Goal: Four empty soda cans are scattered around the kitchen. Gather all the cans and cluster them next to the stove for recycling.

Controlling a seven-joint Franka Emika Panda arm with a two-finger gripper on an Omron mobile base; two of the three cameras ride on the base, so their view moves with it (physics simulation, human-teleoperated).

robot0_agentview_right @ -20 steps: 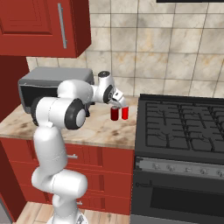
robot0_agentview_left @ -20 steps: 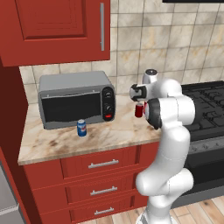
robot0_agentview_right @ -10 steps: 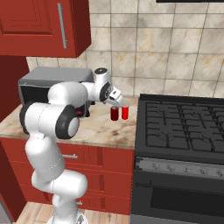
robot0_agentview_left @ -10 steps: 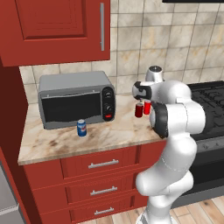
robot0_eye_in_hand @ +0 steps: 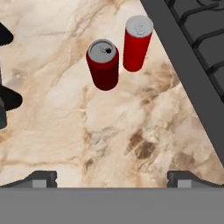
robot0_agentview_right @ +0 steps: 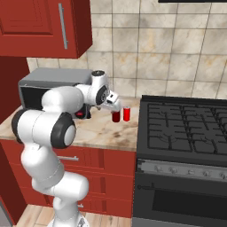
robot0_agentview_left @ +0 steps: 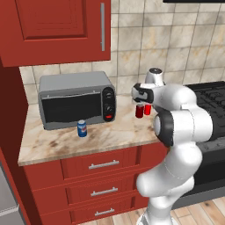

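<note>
Two red soda cans stand upright side by side on the marble counter, a darker one [robot0_eye_in_hand: 103, 64] [robot0_agentview_left: 139, 110] [robot0_agentview_right: 116, 116] and a brighter one [robot0_eye_in_hand: 136, 43] [robot0_agentview_left: 147, 109] [robot0_agentview_right: 127, 114], just left of the black stove [robot0_agentview_right: 186, 128] [robot0_agentview_left: 213, 99] [robot0_eye_in_hand: 192, 39]. My gripper [robot0_eye_in_hand: 112, 178] [robot0_agentview_left: 137, 93] [robot0_agentview_right: 116, 104] hovers above and slightly short of them, open, with nothing between its fingers. A blue soda can [robot0_agentview_left: 81, 128] stands in front of the toaster oven, well left of the hand.
The grey toaster oven [robot0_agentview_left: 77, 99] [robot0_agentview_right: 46, 84] sits on the counter's left part against the tiled wall. Red wall cabinets [robot0_agentview_left: 57, 30] hang above it. The counter's front edge [robot0_agentview_left: 88, 151] runs over red drawers.
The arm's elbow and upper links have swung round while the hand stayed above the two red cans. The jaws stay open and the cans have not moved.
</note>
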